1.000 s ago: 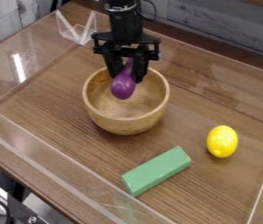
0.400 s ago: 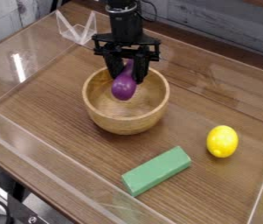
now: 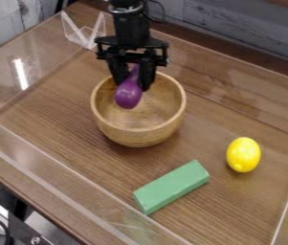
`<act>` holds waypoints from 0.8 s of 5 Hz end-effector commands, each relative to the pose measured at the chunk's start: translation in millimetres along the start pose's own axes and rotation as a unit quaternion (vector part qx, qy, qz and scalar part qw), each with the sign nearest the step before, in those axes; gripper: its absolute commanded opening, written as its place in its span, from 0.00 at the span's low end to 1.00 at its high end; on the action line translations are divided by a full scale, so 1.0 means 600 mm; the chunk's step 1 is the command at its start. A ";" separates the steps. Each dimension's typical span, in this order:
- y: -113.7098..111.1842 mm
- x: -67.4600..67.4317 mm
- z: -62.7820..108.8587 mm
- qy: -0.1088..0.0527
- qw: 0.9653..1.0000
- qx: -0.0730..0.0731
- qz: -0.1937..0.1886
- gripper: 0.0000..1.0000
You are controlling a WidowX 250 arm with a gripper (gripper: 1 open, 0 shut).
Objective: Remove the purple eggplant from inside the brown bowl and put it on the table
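The black two-fingered gripper (image 3: 131, 80) on the dark robot arm is pointing straight down and is clamping the small glossy purple eggplant (image 3: 129, 93) between its fingers (image 3: 116, 75). The eggplant is hanging nearly upright from the jaws, its rounded lower end dangling below the fingertips and its top tucked up between them.

Directly beneath the gripper, and spreading out to its right and toward the camera, is sitting the round light-brown wooden bowl (image 3: 153, 132) with thick walls and visible grain. The eggplant is hovering over the left part of the bowl's opening, near the left rim; its lower end is about level with the rim. Whether it is touching the inside wall cannot be told from this angle.

The bowl is resting on the dark brown wood-grain table (image 3: 56, 115), which is edged by clear acrylic walls (image 3: 56, 206). Well off to the gripper's lower right, past the bowl, a yellow lemon-shaped toy (image 3: 243, 154) is lying on the table. Nearer the camera than the bowl, and well apart from the gripper, a green rectangular block (image 3: 172, 186) is lying flat at a diagonal. The lemon and the block are apart from each other and from the bowl.
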State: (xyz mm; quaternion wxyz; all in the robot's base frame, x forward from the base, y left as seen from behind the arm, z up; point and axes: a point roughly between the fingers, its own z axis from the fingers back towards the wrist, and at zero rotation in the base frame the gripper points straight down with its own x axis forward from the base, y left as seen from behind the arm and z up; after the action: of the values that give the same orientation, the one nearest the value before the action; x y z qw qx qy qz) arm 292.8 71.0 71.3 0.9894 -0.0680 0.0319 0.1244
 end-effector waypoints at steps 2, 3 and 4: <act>0.010 0.007 0.031 -0.036 0.999 0.002 -0.006 0.00; 0.011 0.008 0.024 -0.034 0.999 0.003 -0.006 0.00; 0.013 0.007 0.018 -0.033 0.999 0.004 -0.005 0.00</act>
State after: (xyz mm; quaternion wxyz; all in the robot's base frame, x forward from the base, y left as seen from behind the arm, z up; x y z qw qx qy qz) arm 290.5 77.0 67.1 0.9901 -0.0663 0.0261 0.1209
